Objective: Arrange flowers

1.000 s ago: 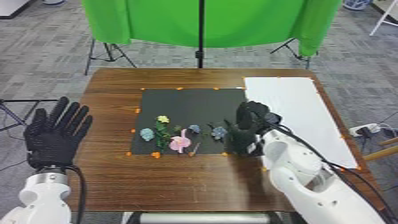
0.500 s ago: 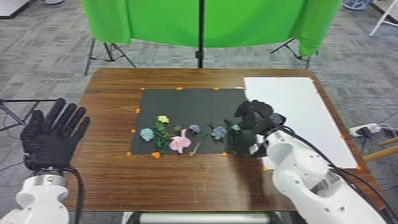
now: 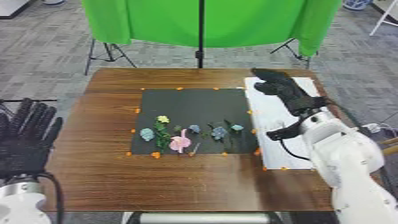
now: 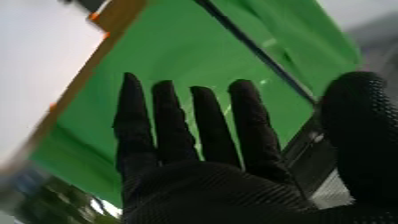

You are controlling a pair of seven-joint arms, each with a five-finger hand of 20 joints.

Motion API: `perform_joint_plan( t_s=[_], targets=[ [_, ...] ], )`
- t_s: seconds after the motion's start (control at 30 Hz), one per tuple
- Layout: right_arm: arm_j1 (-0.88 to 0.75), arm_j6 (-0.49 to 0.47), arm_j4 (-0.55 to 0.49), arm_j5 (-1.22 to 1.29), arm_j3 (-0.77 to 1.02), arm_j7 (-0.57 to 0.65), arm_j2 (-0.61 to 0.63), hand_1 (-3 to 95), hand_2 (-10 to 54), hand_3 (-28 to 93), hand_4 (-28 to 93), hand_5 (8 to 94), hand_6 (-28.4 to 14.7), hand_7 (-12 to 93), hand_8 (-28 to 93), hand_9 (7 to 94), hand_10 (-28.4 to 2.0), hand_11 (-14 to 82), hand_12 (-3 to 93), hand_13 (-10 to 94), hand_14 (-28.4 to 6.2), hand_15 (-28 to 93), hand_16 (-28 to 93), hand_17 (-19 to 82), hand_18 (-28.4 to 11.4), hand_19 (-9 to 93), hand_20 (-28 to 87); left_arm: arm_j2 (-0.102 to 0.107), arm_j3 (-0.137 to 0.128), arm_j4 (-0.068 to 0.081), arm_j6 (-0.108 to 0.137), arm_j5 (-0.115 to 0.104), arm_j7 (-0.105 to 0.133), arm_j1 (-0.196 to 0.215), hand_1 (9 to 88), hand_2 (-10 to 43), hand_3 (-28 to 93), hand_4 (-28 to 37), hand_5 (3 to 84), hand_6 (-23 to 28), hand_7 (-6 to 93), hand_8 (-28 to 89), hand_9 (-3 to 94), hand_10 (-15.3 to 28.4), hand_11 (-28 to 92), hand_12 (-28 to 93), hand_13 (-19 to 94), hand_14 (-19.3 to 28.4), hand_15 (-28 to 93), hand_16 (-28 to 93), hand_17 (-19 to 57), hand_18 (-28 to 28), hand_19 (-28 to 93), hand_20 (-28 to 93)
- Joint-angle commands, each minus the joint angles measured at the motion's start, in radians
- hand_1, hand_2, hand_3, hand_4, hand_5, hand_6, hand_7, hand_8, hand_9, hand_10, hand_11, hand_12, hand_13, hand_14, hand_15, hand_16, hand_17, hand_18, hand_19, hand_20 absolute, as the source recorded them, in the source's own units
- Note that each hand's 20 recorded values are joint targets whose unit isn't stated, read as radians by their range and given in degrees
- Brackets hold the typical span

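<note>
My right hand (image 3: 282,90) is open high above the table, holding nothing; in the right wrist view the same hand (image 4: 213,192) has its fingers straight and spread. My left hand (image 3: 25,140) is open off the table's left side. Along the near half of the black mat lie artificial flowers: a pale blue one (image 3: 147,134), a yellow one (image 3: 163,119) with a green leafy stem, a pink one (image 3: 179,143), a small blue-grey one (image 3: 195,128), a blue one (image 3: 219,132) and a small light blue one (image 3: 237,127).
The black mat (image 3: 191,105) lies on the brown table (image 3: 169,185), with the white sheet (image 3: 289,162) at its right. Orange markers (image 3: 155,155) line their edges. Behind the table hangs a green cloth (image 3: 151,25) on a stand.
My right hand has moved away from the flowers, mostly upward. The light blue flower at the right is now uncovered. My left hand has shifted left.
</note>
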Motion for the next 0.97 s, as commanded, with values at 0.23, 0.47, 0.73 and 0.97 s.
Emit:
perform_joint_plan(
  t_s=[0.23,0.47,0.73,0.97],
  targets=[
    [-0.100,0.009,-0.018,0.773,0.054,0.050,-0.150,8.0,8.4,82,-28,31.4,-6.4,-1,-7,30.2,-13.5,1.1,8.9,23,-10.4,1,18,12,-10.0,19,16,-0.006,-0.006,-0.017,0.002,0.038,0.013,0.050,20.0,13.7,73,-28.3,39.4,6.5,5.2,-8,35.2,12.2,9,7,26,8.3,7,-3,-2.7,12.2,29,12],
    [-0.122,-0.008,-0.031,0.806,0.068,0.050,-0.153,7.1,8.3,82,-28,30.9,-10.6,-2,-8,30.2,-14.5,0.9,8.2,22,-8.7,0,16,13,-7.1,13,15,-0.008,-0.020,-0.020,0.011,0.041,0.009,0.055,19.2,13.0,74,-28.3,36.8,7.6,3.4,-8,31.3,11.5,8,6,24,7.6,6,-4,-2.5,11.6,28,11],
    [-0.138,-0.028,-0.050,0.787,0.083,0.038,-0.164,7.0,8.1,82,-28,33.0,-12.4,-1,-8,29.0,-14.5,0.6,7.7,21,-8.3,0,14,14,-6.7,11,16,-0.006,-0.015,-0.016,0.001,0.039,0.013,0.051,19.6,12.6,74,-28.3,34.5,8.8,2.1,-8,28.9,10.7,7,6,23,7.5,5,-5,-2.2,11.1,27,11],
    [-0.158,-0.035,-0.062,0.786,0.095,0.046,-0.176,7.5,7.4,84,-28,37.2,-14.0,0,-9,29.4,-14.5,0.7,7.4,20,-7.6,-1,13,14,-6.6,11,16,-0.012,-0.013,-0.013,0.003,0.027,0.012,0.049,19.4,12.7,73,-28.3,34.2,9.6,1.6,-8,29.6,11.2,7,6,24,8.1,5,-5,-1.7,10.7,26,11]
  ],
)
